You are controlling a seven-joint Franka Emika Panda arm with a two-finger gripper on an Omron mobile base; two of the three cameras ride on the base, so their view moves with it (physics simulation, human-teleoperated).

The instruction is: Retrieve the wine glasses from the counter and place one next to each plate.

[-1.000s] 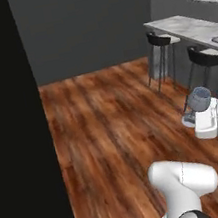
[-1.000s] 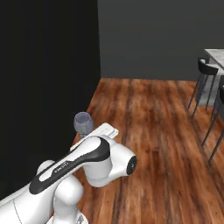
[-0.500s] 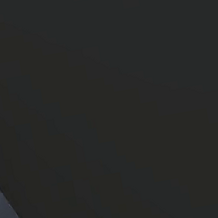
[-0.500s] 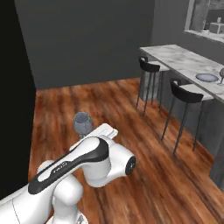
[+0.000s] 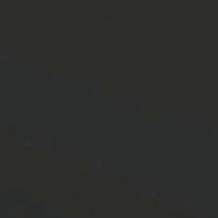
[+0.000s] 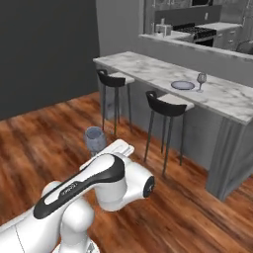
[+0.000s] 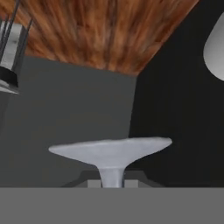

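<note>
The whole view is swinging round with the base: where a dark wall was filling the left part of the right base view a second ago, the room is now opening up. On the left, the translucent grey-blue stemmed wine glass (image 6: 95,138) is riding above the white arm's wrist over the wooden floor, its round foot (image 7: 111,151) close before the hand camera. The jaws seem clamped on its stem. Further right, the long marble tabletop (image 6: 143,66) is carrying a pale round plate (image 6: 183,85) with a second stemmed glass (image 6: 201,79) just beside it, so this delivery is probably heading for another plate.
</note>
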